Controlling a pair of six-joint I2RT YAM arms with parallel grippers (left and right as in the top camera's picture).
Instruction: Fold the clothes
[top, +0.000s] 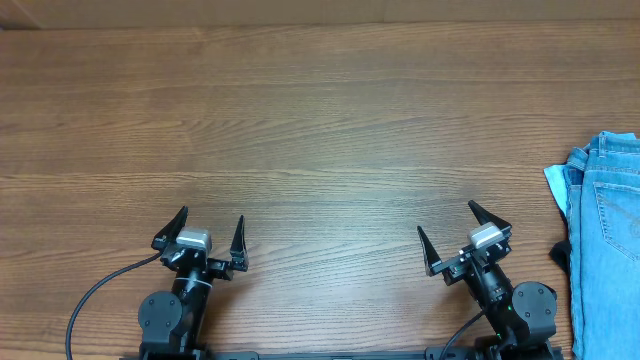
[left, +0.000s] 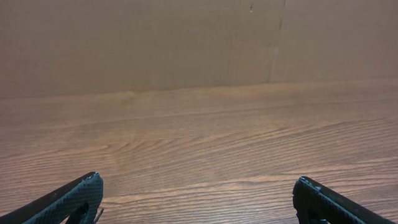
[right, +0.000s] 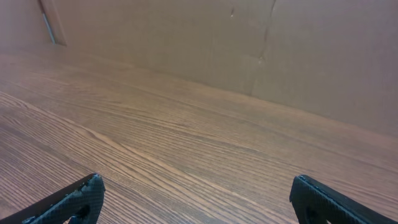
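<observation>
1. Jeans (top: 608, 250) lay bunched at the right edge of the worktop (top: 320, 120), toward the front right corner, partly cut off by the overhead view
2. Their long axis seemed to run along that right edge, back to front; which end was waist and which was hems could not be told
3. Right gripper (top: 447, 222) sat at the front edge, right of centre, jaws spread wide and empty, the jeans off to its right and plainly nearer to it
4. Left gripper (top: 212, 218), left of centre at the front edge, also gaped wide with nothing held, well apart from the jeans
5. Reaching rightward looked like the first need
</observation>
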